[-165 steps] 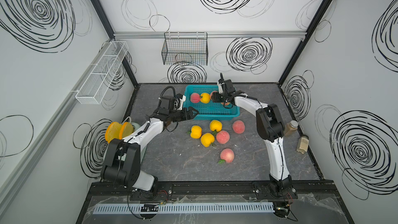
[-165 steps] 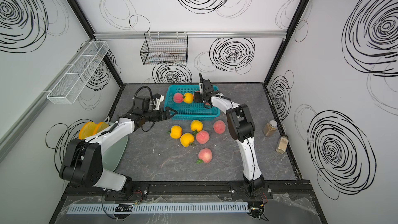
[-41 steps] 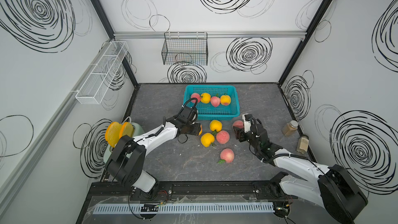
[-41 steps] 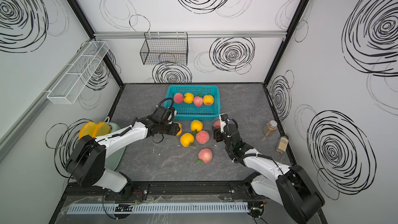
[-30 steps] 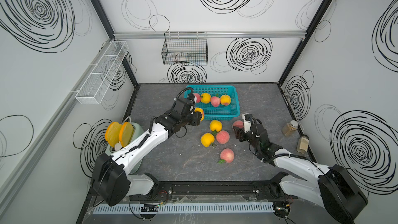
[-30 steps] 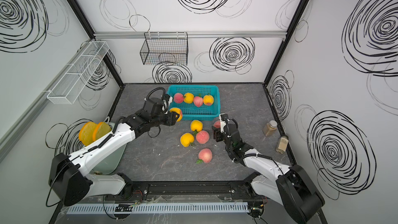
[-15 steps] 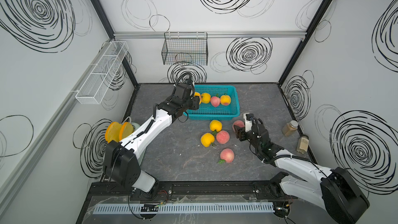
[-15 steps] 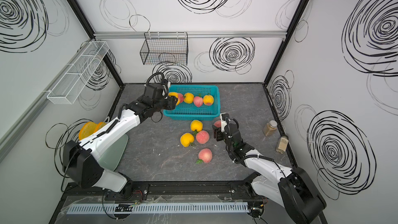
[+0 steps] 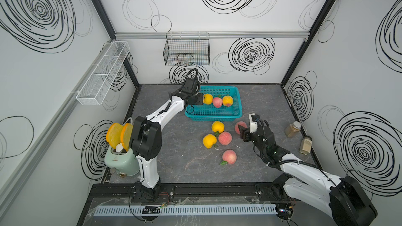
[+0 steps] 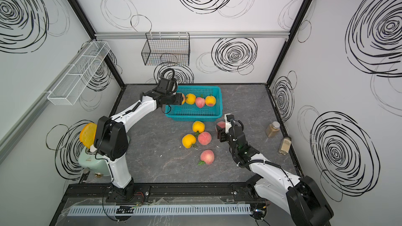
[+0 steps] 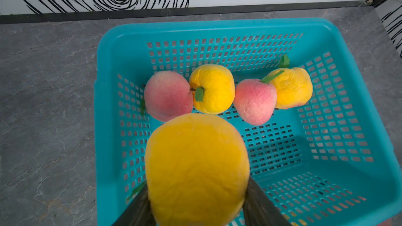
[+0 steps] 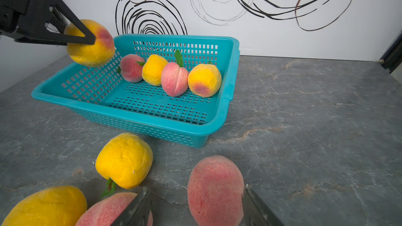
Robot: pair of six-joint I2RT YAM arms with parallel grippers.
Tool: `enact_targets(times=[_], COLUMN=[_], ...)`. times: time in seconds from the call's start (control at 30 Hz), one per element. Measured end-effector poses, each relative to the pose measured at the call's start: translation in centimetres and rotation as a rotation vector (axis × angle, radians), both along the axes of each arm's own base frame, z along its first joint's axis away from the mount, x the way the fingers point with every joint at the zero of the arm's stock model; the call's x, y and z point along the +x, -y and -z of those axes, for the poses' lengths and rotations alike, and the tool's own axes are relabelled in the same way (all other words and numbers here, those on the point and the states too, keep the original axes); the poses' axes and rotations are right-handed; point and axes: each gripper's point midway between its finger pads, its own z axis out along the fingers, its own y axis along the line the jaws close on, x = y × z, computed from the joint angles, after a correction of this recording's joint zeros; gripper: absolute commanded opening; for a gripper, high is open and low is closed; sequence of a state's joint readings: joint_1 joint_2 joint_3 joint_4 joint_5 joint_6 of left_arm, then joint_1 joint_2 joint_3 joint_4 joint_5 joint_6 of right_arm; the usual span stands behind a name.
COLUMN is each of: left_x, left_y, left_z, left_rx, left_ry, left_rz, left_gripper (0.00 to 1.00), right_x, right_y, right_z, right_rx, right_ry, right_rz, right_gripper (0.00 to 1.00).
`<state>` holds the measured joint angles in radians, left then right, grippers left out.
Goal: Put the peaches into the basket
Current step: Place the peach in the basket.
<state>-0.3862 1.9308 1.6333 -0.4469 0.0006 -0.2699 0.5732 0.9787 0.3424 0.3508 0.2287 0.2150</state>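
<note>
1. Teal-blue perforated plastic basket: gridded holes.
2. Inside the basket: two pink-red round toy peaches, two yellow-orange round toy peaches, green leaves.
3. Over the basket's rim: yellow round toy peach with red blush.
4. Under the basket: grey stone-look tabletop, pale veins.
5. Behind the basket: white wall panels, black scribbled swirls.

**Matt fruit, shiny plastic**

The teal perforated plastic basket had a smooth, faintly shiny moulded finish. The round pink and yellow toy peaches looked matt and soft, with finely wrinkled, foam-like skins. The dark grey marbled tabletop was matt and stone-like with pale veins. On the far wall, the black wire basket looked like thin coated metal, as did the long white mesh rack on the left wall. The mint-green toaster at near left was glossy.
</note>
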Motion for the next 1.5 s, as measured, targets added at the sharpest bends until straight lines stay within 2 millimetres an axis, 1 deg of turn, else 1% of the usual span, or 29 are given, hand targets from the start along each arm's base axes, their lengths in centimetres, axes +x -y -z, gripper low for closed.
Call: enact_targets(times=[0.03,0.07,0.13,0.27,0.33,0.4,0.5,0.57,0.63,0.7,0.77,0.9,1.0,1.1,1.5], left_x=[0.3,0.6,0.8,1.2,1.2,1.0,1.1,1.3,1.3,1.2,1.1,1.1,0.9,0.8,0.7], left_y=[0.1,0.2,0.5,0.5,0.4,0.1,-0.3,-0.5,-0.7,-0.7,-0.8,-1.0,-1.0,-0.9,-0.6], left_z=[0.3,0.7,1.7,4.0,5.2,6.2,7.4,8.0,8.8,9.3,9.6,10.0,10.1,10.1,9.8], left_rx=[0.002,0.006,0.018,0.057,0.091,0.126,0.179,0.205,0.231,0.246,0.253,0.270,0.275,0.281,0.281], left_ry=[-0.006,-0.015,-0.039,-0.085,-0.105,-0.121,-0.143,-0.149,-0.159,-0.167,-0.172,-0.179,-0.185,-0.188,-0.183], left_rz=[-0.001,-0.001,0.001,-0.005,-0.010,-0.015,-0.026,-0.031,-0.034,-0.031,-0.029,-0.029,-0.026,-0.021,-0.014], left_gripper=[0.23,0.23,0.26,0.27,0.28,0.31,0.34,0.37,0.46,0.53,0.60,0.77,0.85,0.88,0.89], right_x=[-0.1,-0.2,-0.3,-0.4,-0.5,-0.5,-0.5,-0.5,-0.5,-0.5,-0.5,-0.6,-0.7,-0.7,-0.7], right_y=[0.1,0.2,0.4,0.7,0.7,0.7,0.7,0.7,0.7,0.7,0.8,1.0,1.2,1.2,1.2], right_z=[-0.2,-0.5,-0.8,-0.8,-0.7,-0.6,-0.6,-0.6,-0.5,-0.5,-0.5,-0.6,-0.6,-0.4,-0.4], right_rx=[0.004,0.009,0.013,0.014,0.012,0.011,0.011,0.011,0.011,0.010,0.010,0.013,0.014,0.011,0.010], right_ry=[0.008,0.016,0.030,0.035,0.033,0.031,0.032,0.031,0.030,0.030,0.031,0.037,0.040,0.038,0.037], right_rz=[0.002,0.004,0.010,0.018,0.018,0.018,0.019,0.018,0.018,0.019,0.020,0.027,0.033,0.036,0.037], right_gripper=[0.69,0.73,0.73,0.73,0.73,0.73,0.73,0.73,0.73,0.73,0.73,0.73,0.73,0.73,0.73])
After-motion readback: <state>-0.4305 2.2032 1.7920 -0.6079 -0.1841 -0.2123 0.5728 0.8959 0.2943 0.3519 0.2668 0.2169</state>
